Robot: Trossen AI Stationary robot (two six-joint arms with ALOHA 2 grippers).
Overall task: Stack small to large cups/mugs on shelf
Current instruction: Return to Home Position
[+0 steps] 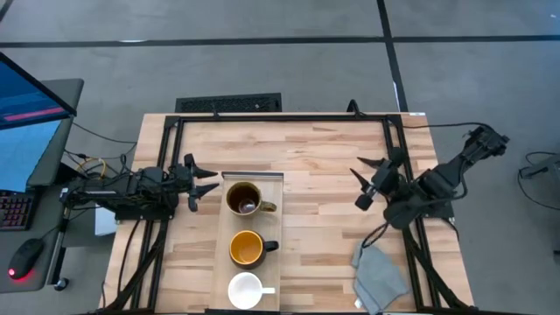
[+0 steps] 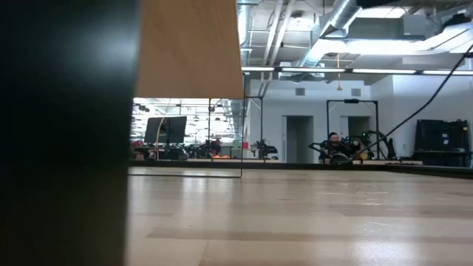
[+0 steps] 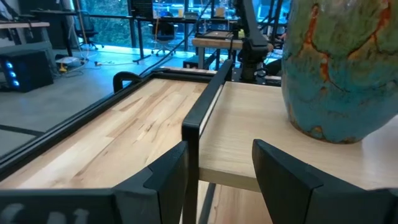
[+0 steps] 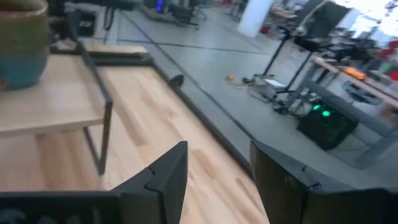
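Three mugs stand in a row on the pale shelf [image 1: 252, 179], each on its own base and apart from the others. The large brown one [image 1: 243, 199] is farthest, the dark one with the yellow inside [image 1: 248, 248] is in the middle, and the small white one [image 1: 245, 290] is nearest. My left gripper [image 1: 206, 185] is open and level at the shelf's far left corner, its fingers either side of the shelf's black corner post [image 3: 191, 146] without touching it. My right gripper [image 1: 367, 184] is open above the table's right part and holds nothing.
A grey cloth [image 1: 379, 273] lies at the table's near right. Black frame rails [image 1: 284, 117] run along the table's far edge and sides. Bare tabletop [image 1: 324, 227] lies between the shelf and the right arm. A monitor [image 1: 26, 114] and mouse stand off the table's left.
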